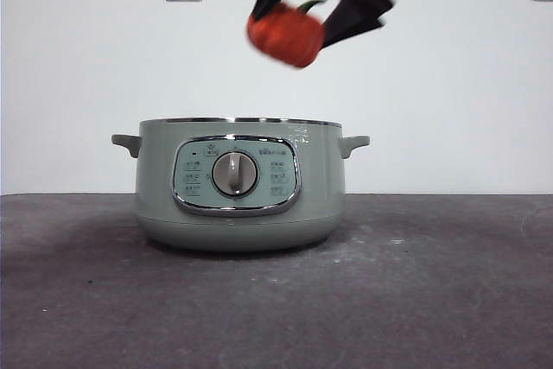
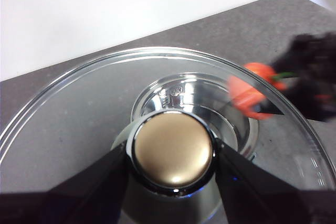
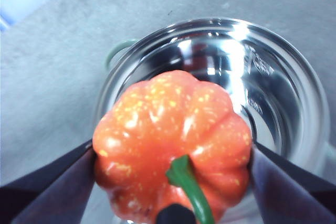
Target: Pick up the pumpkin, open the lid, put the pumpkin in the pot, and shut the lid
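Pumpkin [image 3: 173, 140] is held between the jaws of the right gripper [image 1: 313, 16], clamped across its ribbed flanks with the green stem [image 3: 190, 190] turned toward the wrist. It hangs in the air above the open pot [image 1: 239, 183], whose bare steel bowl [image 3: 252, 87] lies directly beyond the gripper. It is judged light and fairly firm; the glossy, rounded skin may slip, so a hold across the widest ribs is judged sound and the stem is better left alone.

The lid [image 2: 79, 108] is held off the pot by the left gripper [image 2: 172, 153], whose jaws are closed on the knob [image 2: 172, 150]. The glass is judged heavy for so small a hold, smooth and breakable.

In the front view the pumpkin is blurred, and the lid and left gripper are out of frame. The lid's near edge is cut off.
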